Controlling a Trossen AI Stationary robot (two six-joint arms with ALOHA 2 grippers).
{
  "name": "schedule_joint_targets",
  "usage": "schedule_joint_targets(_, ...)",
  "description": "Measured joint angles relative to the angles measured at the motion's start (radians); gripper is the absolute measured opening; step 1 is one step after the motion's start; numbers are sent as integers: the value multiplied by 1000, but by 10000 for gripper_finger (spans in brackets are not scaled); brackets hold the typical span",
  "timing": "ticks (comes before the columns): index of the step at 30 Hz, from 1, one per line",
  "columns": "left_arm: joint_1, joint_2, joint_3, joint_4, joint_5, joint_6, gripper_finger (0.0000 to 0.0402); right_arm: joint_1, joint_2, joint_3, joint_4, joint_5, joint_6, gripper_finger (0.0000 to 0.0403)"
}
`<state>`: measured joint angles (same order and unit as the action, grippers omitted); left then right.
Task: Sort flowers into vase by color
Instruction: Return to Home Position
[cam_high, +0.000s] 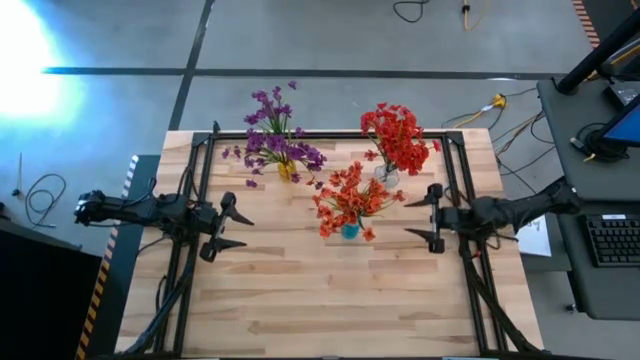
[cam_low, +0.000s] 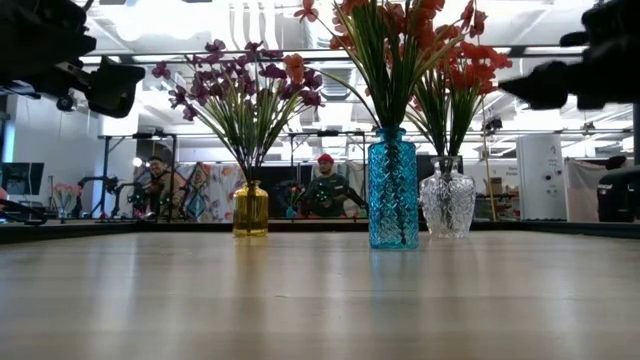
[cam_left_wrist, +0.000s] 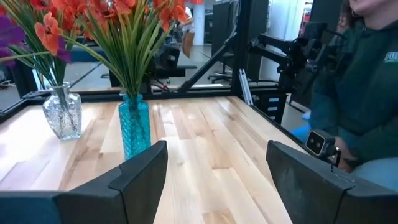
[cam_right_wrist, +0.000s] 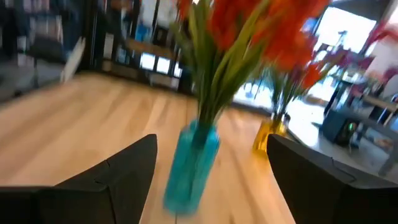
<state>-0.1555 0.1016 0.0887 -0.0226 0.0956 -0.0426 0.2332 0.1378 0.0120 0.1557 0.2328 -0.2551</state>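
Three vases stand on the table. A blue glass vase (cam_high: 349, 230) near the middle holds red flowers (cam_high: 348, 198). A clear glass vase (cam_high: 386, 176) toward the far right holds more red flowers (cam_high: 397, 135). A yellow vase (cam_high: 285, 171) toward the far left holds purple flowers (cam_high: 275, 140), with one red bloom (cam_low: 295, 68) among them. My left gripper (cam_high: 236, 230) hangs open left of the blue vase, above the table. My right gripper (cam_high: 420, 217) hangs open right of it, pointing at it.
A black frame (cam_high: 206, 160) runs along the table's far, left and right edges. Bare wood lies across the near half of the table (cam_high: 330, 300). People (cam_low: 325, 190) sit in the room beyond the far edge, and one person (cam_left_wrist: 357, 81) is close by the right side.
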Motion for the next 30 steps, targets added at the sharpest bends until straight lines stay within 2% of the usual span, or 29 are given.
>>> schedule_joint_targets(5, 0, 9, 0, 2, 0, 0, 262, 0, 36, 0, -103, -1, -6, 302)
schedule_joint_targets(15, 0, 10, 0, 0, 0, 0, 262, 0, 97, 0, -105, -4, -2, 302)
schedule_joint_targets(18, 0, 10, 0, 0, 0, 0, 262, 0, 97, 4, -63, -3, 116, 297)
schedule_joint_targets(21, 0, 10, 0, 0, 0, 0, 262, -2, 64, 9, -85, -18, 286, 294)
schedule_joint_targets(23, 0, 11, 0, -1, 0, 0, 262, -4, 2, 0, -110, -27, 328, 293)
schedule_joint_targets(24, 0, 11, 0, -1, 0, 0, 262, -1, -33, 0, -112, -30, 317, 293)
schedule_joint_targets(27, 0, 15, 0, -1, 0, 0, 262, 5, -129, -1, -127, -131, 258, 294)
schedule_joint_targets(30, 0, 18, 0, 3, 0, 0, 262, 2, -136, -1, -137, -173, 257, 298)
